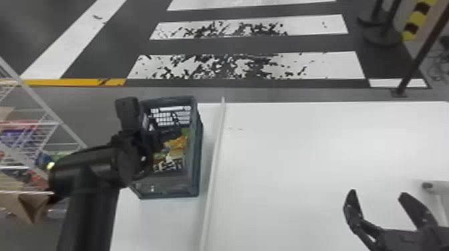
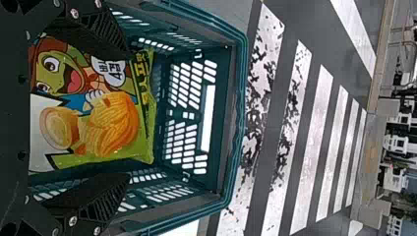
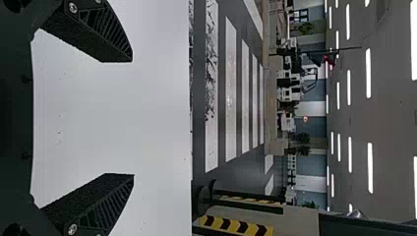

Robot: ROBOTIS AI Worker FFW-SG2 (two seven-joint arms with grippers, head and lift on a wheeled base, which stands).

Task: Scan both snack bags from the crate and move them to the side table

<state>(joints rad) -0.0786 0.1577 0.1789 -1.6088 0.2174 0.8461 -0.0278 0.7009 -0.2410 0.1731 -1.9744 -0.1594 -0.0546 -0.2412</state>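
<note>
From where I stand, the left gripper (image 2: 129, 115) has its fingers spread, holding nothing; straight ahead of it, in line with the gap, a snack bag (image 2: 105, 128) lies inside the crate (image 1: 197, 157). The right gripper (image 1: 378, 193), also parted, is well apart over the white table (image 1: 300, 160), so the left looks best placed to grasp.

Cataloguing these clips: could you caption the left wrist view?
The open left gripper poised over a snack bag with a green edge, inside the crate.
</note>
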